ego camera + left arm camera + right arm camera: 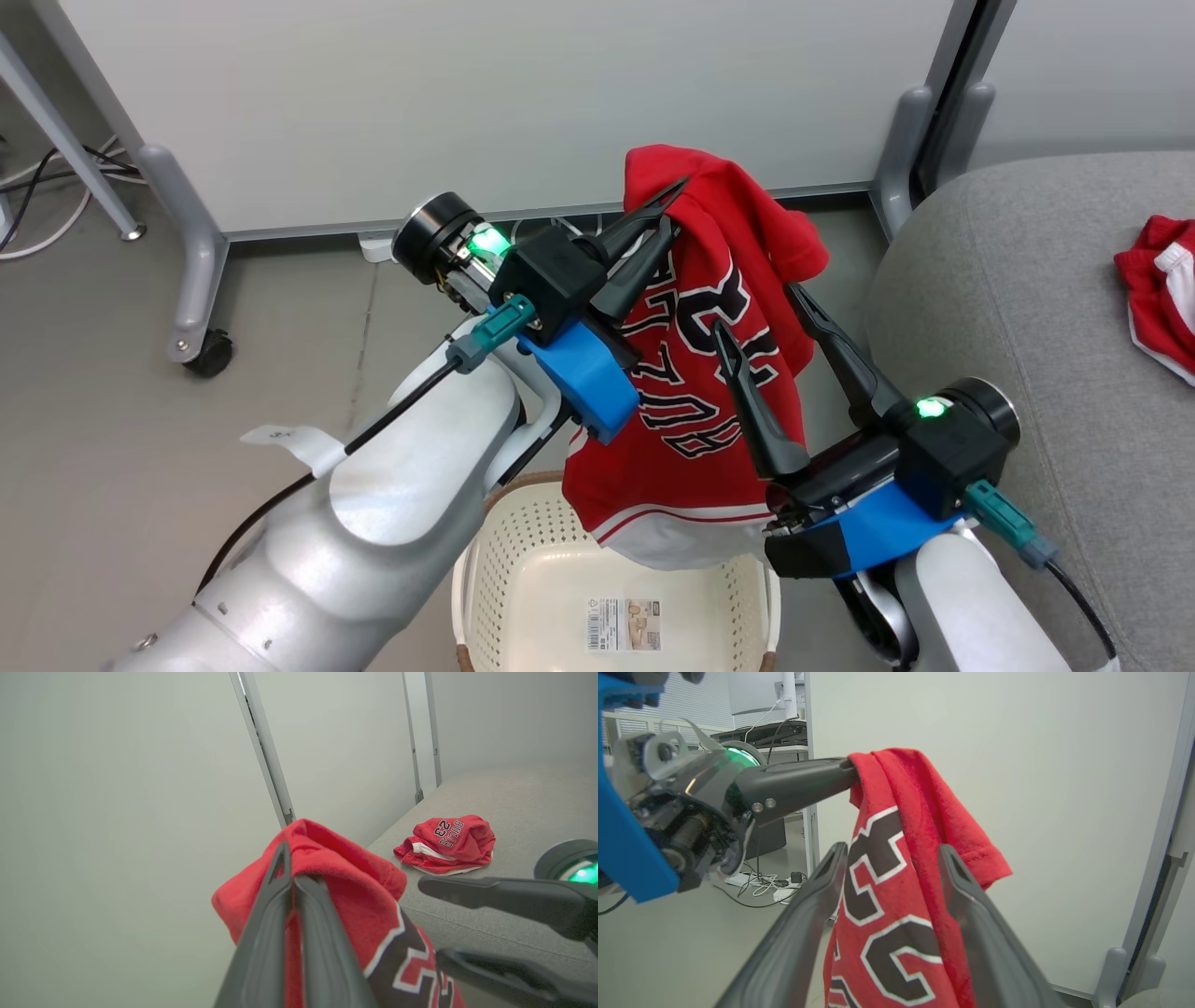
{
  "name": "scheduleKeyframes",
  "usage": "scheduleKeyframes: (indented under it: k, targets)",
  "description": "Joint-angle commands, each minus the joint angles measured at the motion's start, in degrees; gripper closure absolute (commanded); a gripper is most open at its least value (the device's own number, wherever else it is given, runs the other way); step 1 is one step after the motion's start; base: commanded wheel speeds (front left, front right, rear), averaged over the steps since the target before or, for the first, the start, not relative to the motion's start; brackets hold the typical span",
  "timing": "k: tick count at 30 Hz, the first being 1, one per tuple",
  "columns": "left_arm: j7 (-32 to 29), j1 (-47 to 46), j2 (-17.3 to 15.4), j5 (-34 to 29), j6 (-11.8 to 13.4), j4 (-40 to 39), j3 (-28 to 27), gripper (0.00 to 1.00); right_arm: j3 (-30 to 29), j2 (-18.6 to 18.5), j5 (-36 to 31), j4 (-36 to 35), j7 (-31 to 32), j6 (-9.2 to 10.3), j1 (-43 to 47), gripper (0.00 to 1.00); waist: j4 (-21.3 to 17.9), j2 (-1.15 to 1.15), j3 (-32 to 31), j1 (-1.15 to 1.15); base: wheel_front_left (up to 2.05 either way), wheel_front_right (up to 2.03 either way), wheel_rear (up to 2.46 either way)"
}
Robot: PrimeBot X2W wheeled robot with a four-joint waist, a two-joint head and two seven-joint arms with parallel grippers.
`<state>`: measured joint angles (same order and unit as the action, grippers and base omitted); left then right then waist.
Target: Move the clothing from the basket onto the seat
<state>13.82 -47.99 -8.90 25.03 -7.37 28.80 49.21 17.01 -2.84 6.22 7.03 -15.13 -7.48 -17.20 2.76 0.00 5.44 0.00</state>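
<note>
Red jersey (709,373) fabric is pinched at a top fold by the left gripper (674,203), whose fingers are clenched flat together on it. The garment is hung above the basket (523,532), with its white hem seen over the basket's far rim; whether hem and rim touch cannot be told. The right gripper (756,308) is released, fingers spread wide, and the hanging cloth is straddled between them but not squeezed. A second jersey (1158,289) is laid on the seat (1027,327), well in from the rounded edge that faces the basket.

Risks, as judged:
- Only one narrow pinch on soft cloth is held. A slip is likely if the arm is swung sharply, and the jersey would be dropped into the basket or onto the floor (140,439) between basket and seat.
- The low hem could be caught on the basket's braided rim, or dragged against the seat's rounded edge, if it is not lifted first.
- The right arm is placed between the jersey and the seat, so the cloth could be snagged on its open fingers, or the two grippers knocked together.

Room:
- A wide stretch of grey upholstery is left free between the seat's near edge and the second jersey.
- The partition panel (560,93) is close behind the jersey, so little margin is available that way.
- A panel foot (201,350) is stood well to the left, with open floor around it.
</note>
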Motion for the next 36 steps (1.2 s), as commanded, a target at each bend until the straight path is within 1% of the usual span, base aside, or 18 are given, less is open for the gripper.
scheduleKeyframes:
  k: [1,5,15,16,17,20,36]
  targets:
    - [0.43,-0.39,0.0,-0.39,0.18,-0.32,0.05,1.0,0.21,-0.08,0.41,0.75,-0.02,-0.03,-1.09,0.0,0.25,0.0,0.23,0.0,0.0,0.0,0.0]
    - [0.47,-0.54,0.19,-0.34,0.17,-0.65,0.47,1.0,1.1,-0.09,0.66,4.32,-0.03,-0.03,-3.26,0.0,0.74,0.0,0.73,0.0,0.0,0.0,0.0]
    - [0.57,-1.43,1.19,-0.23,0.17,-1.35,1.52,1.0,3.74,-0.09,-0.08,15.75,-0.01,-0.03,-9.11,0.0,1.83,0.0,1.58,0.0,0.0,0.0,0.0]
    - [0.59,-1.51,1.28,-0.18,0.16,-1.36,1.64,1.0,3.89,-0.08,0.52,16.65,-0.02,-0.03,-9.42,0.47,1.97,0.0,1.6,0.0,0.0,0.0,0.0]
    - [0.58,-1.6,1.38,-0.13,0.16,-1.41,1.76,1.0,3.85,-0.09,1.02,17.39,-0.02,-0.03,-9.9,1.0,2.11,0.0,1.66,0.0,0.0,0.0,0.0]
    - [0.7,-1.77,1.42,0.08,0.14,-1.46,1.97,1.0,3.69,-0.08,1.72,18.42,-0.02,-0.03,-10.79,1.0,2.45,0.0,1.83,0.0,0.0,0.0,0.0]
    - [1.02,-1.46,0.99,0.37,0.3,-0.62,2.35,1.0,3.32,-0.08,3.54,17.68,-0.03,-0.03,-10.16,1.0,2.11,0.0,1.8,0.0,0.0,0.0,0.0]
